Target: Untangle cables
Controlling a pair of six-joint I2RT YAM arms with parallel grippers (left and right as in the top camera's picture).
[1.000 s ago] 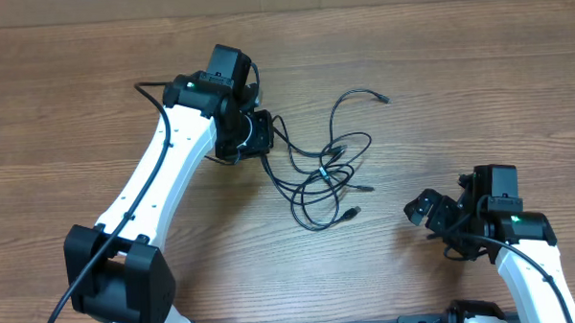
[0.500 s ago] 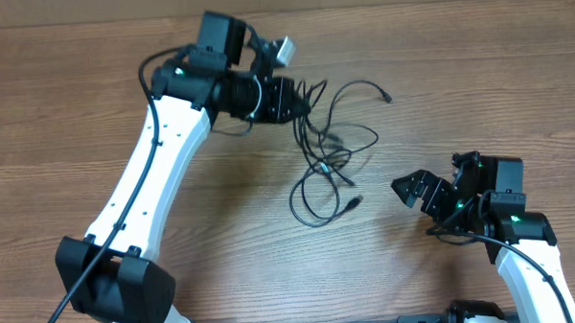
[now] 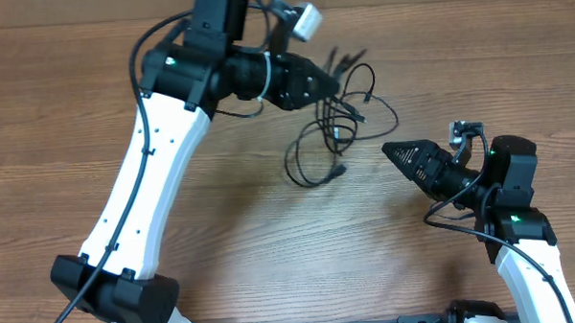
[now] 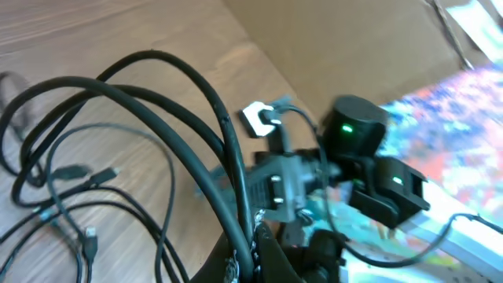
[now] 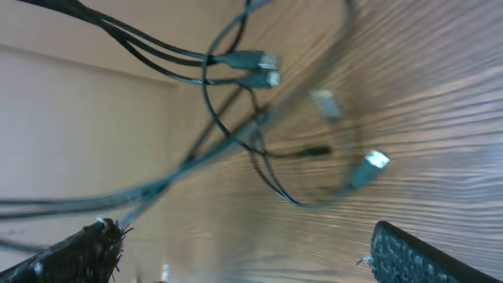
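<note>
Thin black cables (image 3: 336, 131) with small metallic plugs hang in a tangle, their long axis running from the far end down to loops above the brown wooden table (image 3: 223, 231). The left gripper (image 3: 331, 83) is clamped on the upper strands. The right gripper (image 3: 391, 150) points at them, fingers wide apart.

Cables (image 3: 334, 131): several thin black cords, tangled in one bundle. Upper strands are raised off the table (image 3: 271, 239), with bent cable loops sticking up. The lower loop hangs clear of the wood. Small metal-tipped plugs (image 5: 266, 60) hang among the crossing strands.
</note>
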